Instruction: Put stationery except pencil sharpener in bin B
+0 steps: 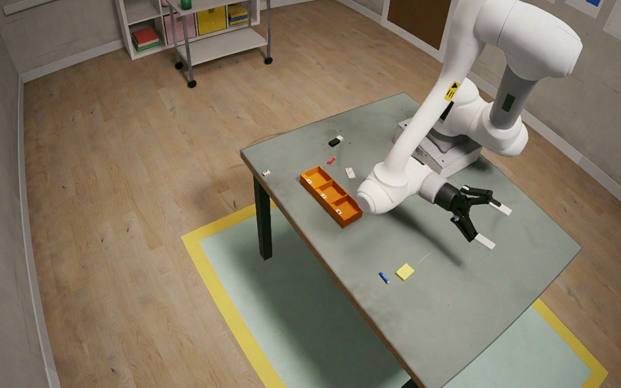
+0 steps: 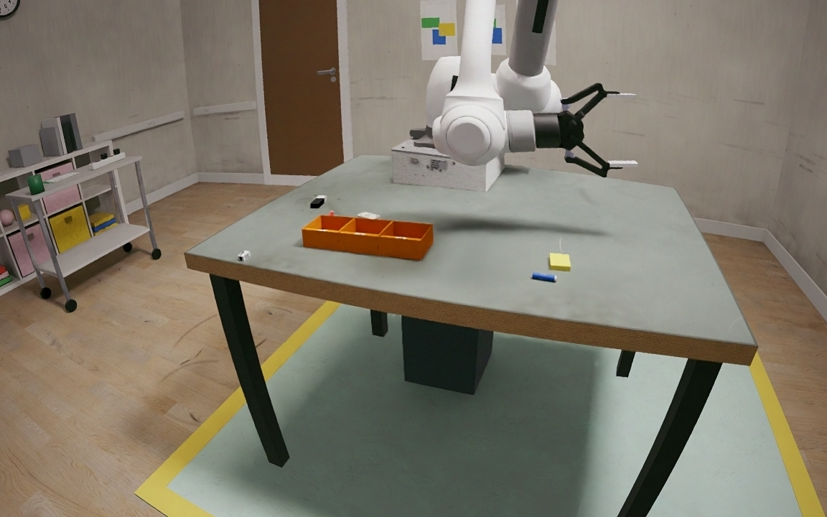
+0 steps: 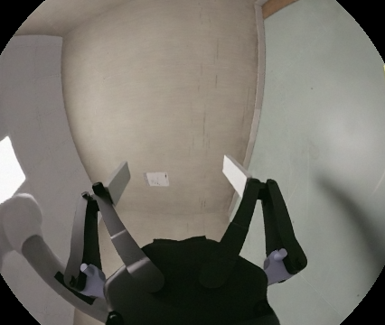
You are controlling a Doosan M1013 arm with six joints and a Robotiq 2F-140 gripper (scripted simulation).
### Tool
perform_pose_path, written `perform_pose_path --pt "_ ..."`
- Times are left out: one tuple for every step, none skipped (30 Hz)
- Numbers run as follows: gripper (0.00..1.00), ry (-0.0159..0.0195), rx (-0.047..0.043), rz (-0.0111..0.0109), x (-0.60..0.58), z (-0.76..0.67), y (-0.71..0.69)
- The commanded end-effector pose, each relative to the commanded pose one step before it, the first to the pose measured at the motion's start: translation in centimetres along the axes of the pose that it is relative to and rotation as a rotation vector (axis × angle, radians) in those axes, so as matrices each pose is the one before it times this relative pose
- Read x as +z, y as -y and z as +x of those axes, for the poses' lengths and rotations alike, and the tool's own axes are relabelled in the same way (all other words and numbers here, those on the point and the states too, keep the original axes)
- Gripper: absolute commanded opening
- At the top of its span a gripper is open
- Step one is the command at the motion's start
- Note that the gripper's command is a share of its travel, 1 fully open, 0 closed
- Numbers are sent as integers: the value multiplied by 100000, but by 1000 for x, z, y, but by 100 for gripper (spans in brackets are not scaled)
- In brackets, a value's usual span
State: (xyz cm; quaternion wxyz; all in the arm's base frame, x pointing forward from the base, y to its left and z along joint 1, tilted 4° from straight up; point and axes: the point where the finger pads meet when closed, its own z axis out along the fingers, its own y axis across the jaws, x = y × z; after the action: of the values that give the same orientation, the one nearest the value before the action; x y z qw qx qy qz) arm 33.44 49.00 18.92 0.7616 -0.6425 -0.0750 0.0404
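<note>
The gripper (image 1: 491,224) hangs high over the table (image 2: 628,212) with fingers spread wide, holding nothing. The yellow sticky-note pad (image 1: 404,271) lies near the front edge beside a blue marker (image 1: 384,277), well right of the orange bin tray (image 1: 330,194). The pad looks light, flat and somewhat soft, so pinching across its side edges seems wisest; there is open room around it, though the edge is close.
</note>
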Motion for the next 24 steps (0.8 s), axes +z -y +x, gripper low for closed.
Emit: perform_pose_path --pt "100 1 -20 21 2 0 15" --pt "100 0 0 0 0 0 0" --pt "100 0 0 0 0 0 0" --pt "100 0 0 0 0 0 0" --pt "100 0 0 0 0 0 0" --pt "100 0 0 0 0 0 0" --pt "100 0 0 0 0 0 0" --pt "100 0 0 0 0 0 0" --pt "100 0 0 0 0 0 0" --pt "100 0 0 0 0 0 0" --pt "100 0 0 0 0 0 0" --pt "100 0 0 0 0 0 0" --pt "100 0 0 0 0 0 0" --pt "100 0 0 0 0 0 0" --pt "100 0 0 0 0 0 0" --pt "100 0 0 0 0 0 0" --pt "100 0 0 0 0 0 0" --pt "15 0 0 0 -86 -16 -829" --pt "15 0 0 0 -86 -16 -829" --pt "15 0 0 0 -61 -11 -589" --pt "15 0 0 0 0 0 0" --pt "15 0 0 0 0 0 0" --pt "15 -384 430 -4967 -827 59 85" --pt "15 4168 1883 -2020 -398 -709 181"
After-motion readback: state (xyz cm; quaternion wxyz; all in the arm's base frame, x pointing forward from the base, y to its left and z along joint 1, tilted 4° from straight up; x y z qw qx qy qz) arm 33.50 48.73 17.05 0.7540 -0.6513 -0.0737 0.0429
